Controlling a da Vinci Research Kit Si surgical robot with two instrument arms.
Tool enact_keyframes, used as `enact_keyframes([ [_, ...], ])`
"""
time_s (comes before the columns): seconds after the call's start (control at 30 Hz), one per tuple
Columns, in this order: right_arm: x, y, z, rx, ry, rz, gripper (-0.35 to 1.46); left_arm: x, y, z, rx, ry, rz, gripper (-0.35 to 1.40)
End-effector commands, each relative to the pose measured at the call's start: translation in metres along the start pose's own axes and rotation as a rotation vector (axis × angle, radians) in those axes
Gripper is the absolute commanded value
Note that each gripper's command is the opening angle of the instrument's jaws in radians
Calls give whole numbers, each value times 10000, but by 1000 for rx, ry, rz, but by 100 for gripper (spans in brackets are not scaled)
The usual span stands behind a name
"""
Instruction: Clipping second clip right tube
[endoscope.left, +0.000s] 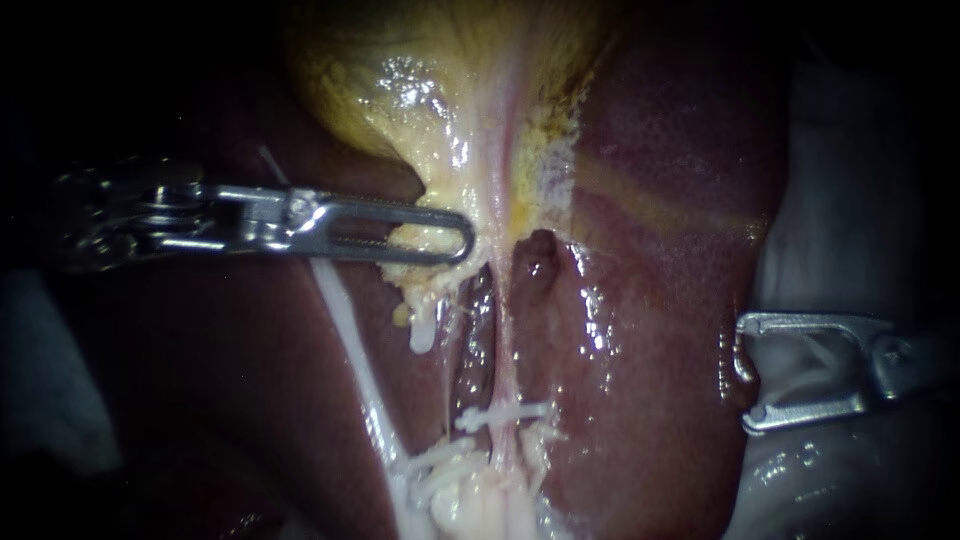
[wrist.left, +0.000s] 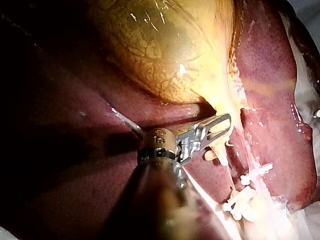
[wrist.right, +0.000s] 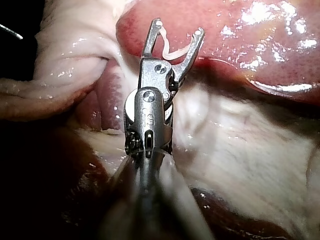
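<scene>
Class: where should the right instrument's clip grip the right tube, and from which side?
The bare stretch of right tube just above the placed clip, from the right: the tube runs upright, and the right instrument, jaws holding the loaded clip, faces it there.

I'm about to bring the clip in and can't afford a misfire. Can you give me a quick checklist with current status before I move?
1. Clip loaded: ok. The right instrument carries a white loaded clip spanning its wide opening.
2. Traction: ok. The left instrument grips the gallbladder at its neck.
3. Target exposed: ok. The tube shows bare above the placed clip.
4. Clip around the tube: not ok. The right instrument sits beyond the liver edge, well apart from the tube.
5. Clearance behind the tube: cannot tell.
</scene>
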Motion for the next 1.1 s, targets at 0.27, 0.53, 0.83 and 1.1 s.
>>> enact_keyframes([
  [0.27,0,0,0,0,0,0,50,-3,-2,-13,8,6,-2,-35],
  [0.53,0,0,0,0,0,0,50,-19,-10,-47,2,3,-12,-35],
  [0.83,0,0,0,0,0,-6,50,-38,-21,-84,-12,-25,-22,-35],
  [1.1,0,1,1,-1,0,6,50,-37,-22,-84,-14,-26,-22,-35],
])
